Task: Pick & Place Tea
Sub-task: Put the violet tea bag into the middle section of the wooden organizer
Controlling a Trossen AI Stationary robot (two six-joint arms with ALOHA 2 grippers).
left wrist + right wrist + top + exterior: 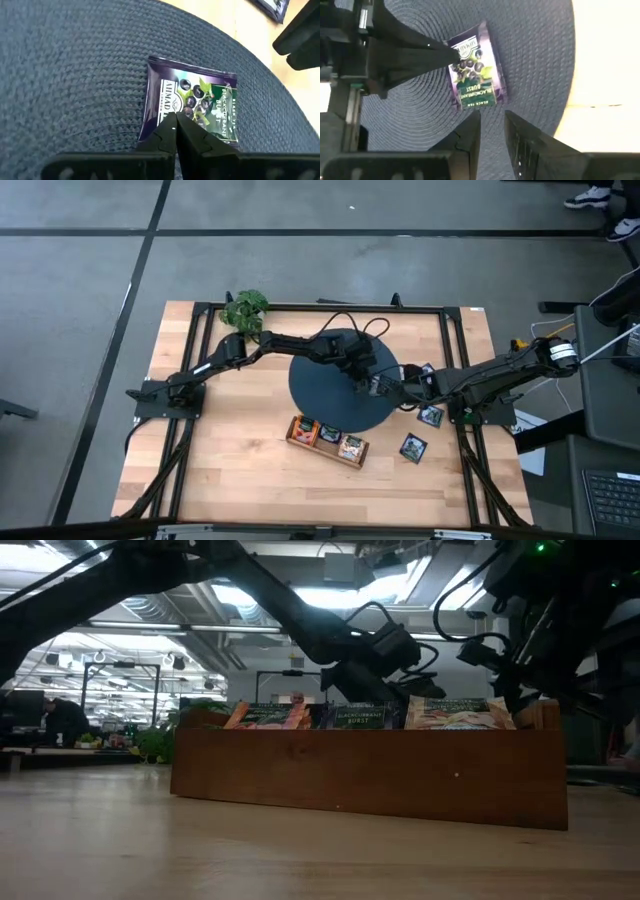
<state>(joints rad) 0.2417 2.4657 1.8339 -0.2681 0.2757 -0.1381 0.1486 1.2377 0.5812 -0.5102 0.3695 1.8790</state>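
A dark purple tea sachet (192, 102) with blue-green print lies flat on the round dark mat (320, 380), near the mat's right side. My left gripper (175, 122) is shut, with its tips on that sachet. The right wrist view shows the same sachet (472, 75) with the left fingers (427, 52) reaching its edge. My right gripper (492, 130) stands open just short of the sachet, with nothing between its fingers. Three more tea sachets (430, 415) (413, 447) (425, 370) lie on the wood to the right of the mat. My left gripper sets its shut fingertips (167, 132) on the sachet's printed face close to one edge (150, 132). It does not pinch the sachet. The fingers slant down from the table's left. The sachet lies flat on the mat.
A long brown compartment tray (327, 442) with sachets standing in it (360, 715) sits just below the mat. A green plant (245, 308) stands at the far left. The two arms meet closely over the mat's right side (390, 388).
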